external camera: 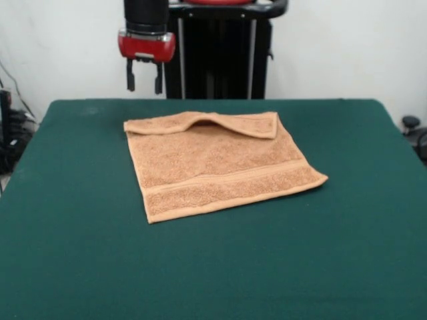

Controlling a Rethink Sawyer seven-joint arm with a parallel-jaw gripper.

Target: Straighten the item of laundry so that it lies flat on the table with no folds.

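Note:
The orange-tan terry towel [213,163] lies on the dark green table [213,267], a little back of the middle. Its far edge is folded over toward the front, making a raised flap [233,123] with a hollow under it. A woven band stripe runs near the front edge. My gripper [145,79] hangs open in the air above the table's far edge, up and slightly to the right of the towel's far left corner, holding nothing.
The robot's black pedestal [217,57] stands behind the table's far edge. Cables and dark equipment [10,127] sit off the table's left side, and a dark object [413,130] off the right side.

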